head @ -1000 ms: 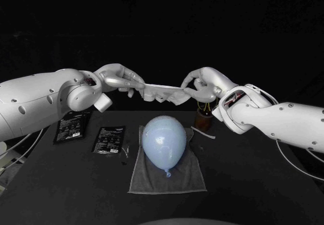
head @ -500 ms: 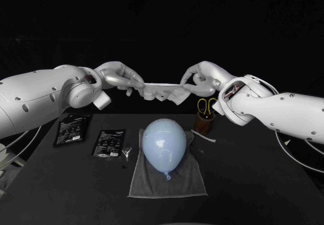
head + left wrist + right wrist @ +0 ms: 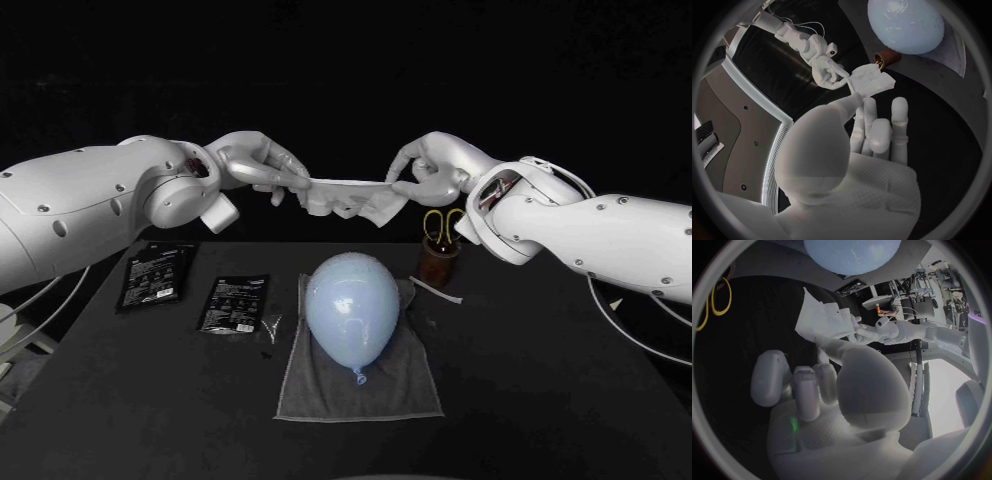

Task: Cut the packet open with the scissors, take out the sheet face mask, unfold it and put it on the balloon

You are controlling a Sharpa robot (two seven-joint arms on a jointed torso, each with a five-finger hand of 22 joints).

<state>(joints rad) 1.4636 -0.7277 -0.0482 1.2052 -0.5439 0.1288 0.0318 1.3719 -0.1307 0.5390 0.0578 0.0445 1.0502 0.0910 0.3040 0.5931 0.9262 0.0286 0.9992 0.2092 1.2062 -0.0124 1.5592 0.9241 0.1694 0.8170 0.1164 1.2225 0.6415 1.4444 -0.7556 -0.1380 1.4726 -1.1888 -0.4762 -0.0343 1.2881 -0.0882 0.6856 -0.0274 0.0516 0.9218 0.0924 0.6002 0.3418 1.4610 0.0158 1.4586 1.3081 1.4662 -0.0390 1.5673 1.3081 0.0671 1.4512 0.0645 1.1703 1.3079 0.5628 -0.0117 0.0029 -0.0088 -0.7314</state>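
Both hands are raised above the far side of the table (image 3: 577,400), with the sheet face mask (image 3: 346,193) stretched between them. The left hand (image 3: 264,165) pinches one end of the mask between thumb and fingers, and the right hand (image 3: 430,172) pinches the other end. The white sheet is partly unfolded: its top edge runs taut from hand to hand, and crumpled flaps hang below the middle. In the left wrist view the mask (image 3: 871,80) sits at that hand's fingertips (image 3: 870,107). The right wrist view shows it (image 3: 825,320) spread between the two hands. The pale blue balloon (image 3: 353,312) lies below the mask on a grey towel (image 3: 368,390) at the middle of the table, its knot pointing toward the robot. The scissors (image 3: 441,222), with yellow handles, stand in a brown cup (image 3: 436,263) just beside the balloon on the robot's right side. A thin white strip (image 3: 437,290) lies at the cup's foot. On the left side, a black packet (image 3: 156,275) and a second packet (image 3: 234,300) lie flat on the table, apart from the towel.
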